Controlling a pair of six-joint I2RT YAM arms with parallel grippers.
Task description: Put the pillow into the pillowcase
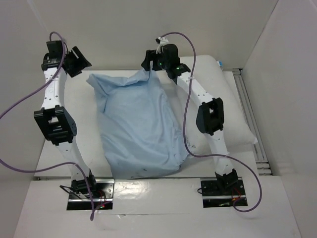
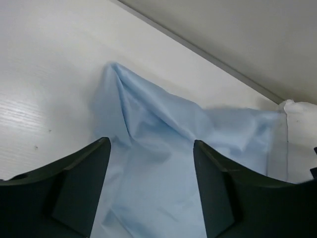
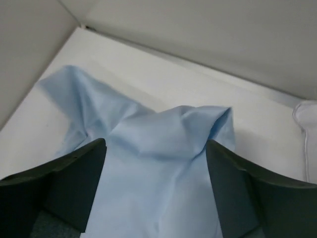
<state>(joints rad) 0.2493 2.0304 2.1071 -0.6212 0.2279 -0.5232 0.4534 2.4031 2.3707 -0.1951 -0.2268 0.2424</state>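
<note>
Little done: pillow (image 1: 237,91) bare at 3 o'clock of the pillowcase (image 1: 138,129), perhaps an edge inside; your left claw (image 2: 151,148) and right claw (image 3: 154,148) gape empty

A white, faintly wood-grained tabletop (image 1: 89,126) fills the middle of the overhead view, boxed in by plain off-white panel walls: a back wall (image 1: 124,29) at 12 o'clock, a left wall (image 1: 17,74) at 9 o'clock and a right wall (image 1: 290,74) at 3 o'clock. A silver metal rail (image 1: 251,116) runs along the tabletop's edge at 3 o'clock. In the left wrist view a thin grey seam (image 2: 208,54) marks where tabletop meets wall. The light is soft and even, with faint shadows
</note>
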